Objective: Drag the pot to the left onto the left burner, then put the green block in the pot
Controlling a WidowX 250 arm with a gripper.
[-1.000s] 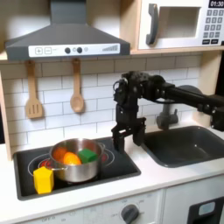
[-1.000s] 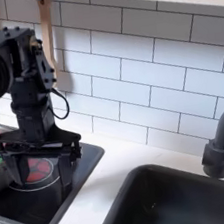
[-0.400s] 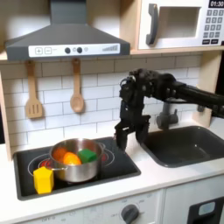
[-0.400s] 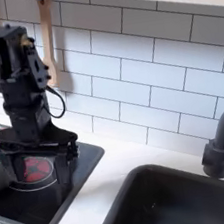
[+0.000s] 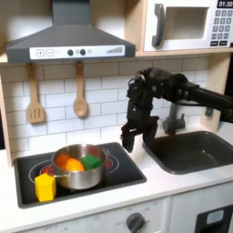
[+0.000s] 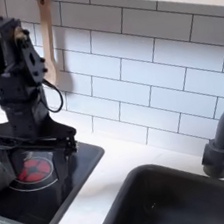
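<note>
- My gripper (image 5: 136, 138) hangs empty, jaws spread wide, and has risen a little, still above the cooktop's right edge.
- The green block (image 5: 91, 162) lies in the pot (image 5: 80, 167) on the left burner (image 5: 47, 170); the task looks finished.

First exterior view: the pot (image 5: 79, 167) sits on the cooktop (image 5: 127, 170), over the left burner (image 5: 44, 169) at the first exterior view's left. The green block (image 5: 91, 162) lies in the pot, beside an orange piece (image 5: 72, 165). A yellow block (image 5: 45, 187) stands before the pot. The sink (image 5: 196, 151) lies right of the cooktop. The gripper (image 5: 136, 139) hangs between them, above the cooktop's right edge. Second exterior view: the gripper (image 6: 33, 155) stands over a burner (image 6: 33, 170).
</note>
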